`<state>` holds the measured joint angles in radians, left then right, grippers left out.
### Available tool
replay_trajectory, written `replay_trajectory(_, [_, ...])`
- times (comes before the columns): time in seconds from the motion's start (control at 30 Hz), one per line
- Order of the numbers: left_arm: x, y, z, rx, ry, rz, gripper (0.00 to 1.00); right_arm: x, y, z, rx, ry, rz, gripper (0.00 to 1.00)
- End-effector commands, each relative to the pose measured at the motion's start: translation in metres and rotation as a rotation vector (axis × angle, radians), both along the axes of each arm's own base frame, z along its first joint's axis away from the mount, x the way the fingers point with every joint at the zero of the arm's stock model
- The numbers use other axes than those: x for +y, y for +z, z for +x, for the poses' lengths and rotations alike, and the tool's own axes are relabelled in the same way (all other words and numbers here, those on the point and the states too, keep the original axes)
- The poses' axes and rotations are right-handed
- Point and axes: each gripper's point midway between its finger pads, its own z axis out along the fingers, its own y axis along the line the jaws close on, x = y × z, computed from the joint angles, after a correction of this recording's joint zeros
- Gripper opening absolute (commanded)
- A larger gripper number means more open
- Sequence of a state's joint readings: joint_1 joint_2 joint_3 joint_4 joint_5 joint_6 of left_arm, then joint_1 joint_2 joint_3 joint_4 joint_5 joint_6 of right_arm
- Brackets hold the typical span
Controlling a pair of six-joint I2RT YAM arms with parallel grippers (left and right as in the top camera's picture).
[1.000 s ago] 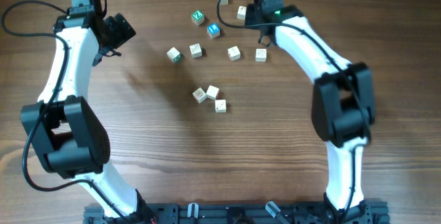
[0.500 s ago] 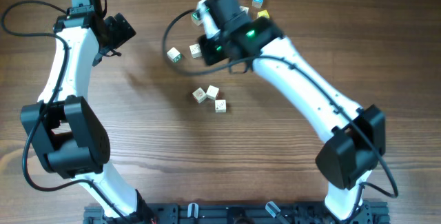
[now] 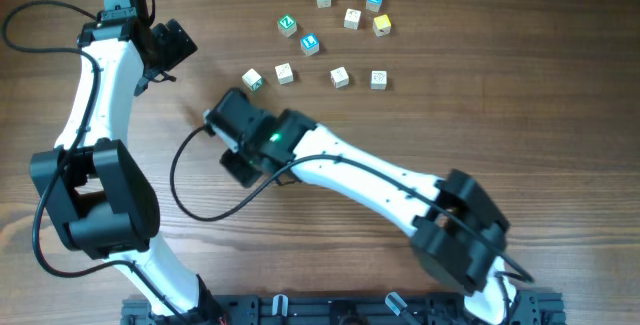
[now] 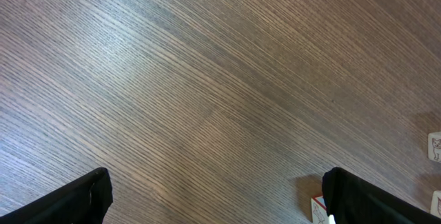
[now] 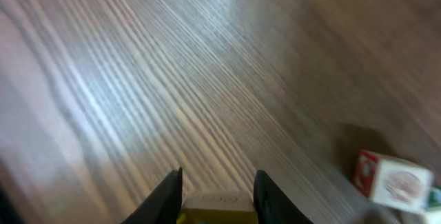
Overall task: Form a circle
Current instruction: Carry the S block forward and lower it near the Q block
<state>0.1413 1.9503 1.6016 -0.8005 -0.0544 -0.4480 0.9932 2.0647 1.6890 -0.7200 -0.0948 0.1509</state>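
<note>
My right gripper (image 3: 238,165) hangs over the wood left of the table's middle, shut on a small cube (image 5: 218,203) with a cream top and a yellow face. In the right wrist view another cream cube with a red edge (image 5: 393,180) lies off to the right. The right arm (image 3: 350,177) covers the middle of the table. Loose cream cubes (image 3: 340,77) lie in a row at the back. My left gripper (image 3: 175,45) stands open at the far left, with nothing between its fingers (image 4: 76,200).
Green-faced cubes (image 3: 288,25), blue-faced cubes (image 3: 310,43) and a yellow one (image 3: 382,26) are scattered at the back. A cube (image 4: 318,210) lies on the table off to the right of the left gripper. Bare wood lies under both grippers.
The right arm swung from the back right, across the cubes, down to the left of the middle. It now covers the three cubes that lay in the middle. The left arm has stayed still.
</note>
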Motion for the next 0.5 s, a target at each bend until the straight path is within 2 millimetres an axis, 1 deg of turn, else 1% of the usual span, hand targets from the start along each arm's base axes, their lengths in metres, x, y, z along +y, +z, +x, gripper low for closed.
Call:
replay_trajectory(0.0, [0.000, 0.001, 0.001, -0.005, 0.009, -0.004, 1.00, -0.001, -0.037, 0.002, -0.024, 0.009, -0.081, 0.26])
replay_trajectory(0.07, [0.000, 0.001, 0.001, -0.004, 0.008, -0.004, 1.00, -0.002, -0.057, -0.001, -0.005, 0.013, -0.113, 0.27])
replay_trajectory(0.13, [0.000, 0.001, 0.001, -0.004, 0.008, -0.004, 1.00, -0.009, -0.073, 0.003, -0.017, -0.002, -0.167, 0.27])
replay_trajectory(0.2, [0.000, 0.001, 0.001, -0.005, 0.009, -0.004, 1.00, -0.017, -0.084, 0.008, -0.039, -0.013, -0.217, 0.27])
replay_trajectory(0.3, [0.000, 0.001, 0.001, -0.005, 0.009, -0.004, 1.00, -0.021, -0.087, 0.006, -0.048, 0.030, -0.245, 0.27])
replay_trajectory(0.47, [0.000, 0.001, 0.001, -0.004, 0.008, -0.004, 1.00, -0.035, -0.088, 0.024, -0.116, -0.021, -0.300, 0.27])
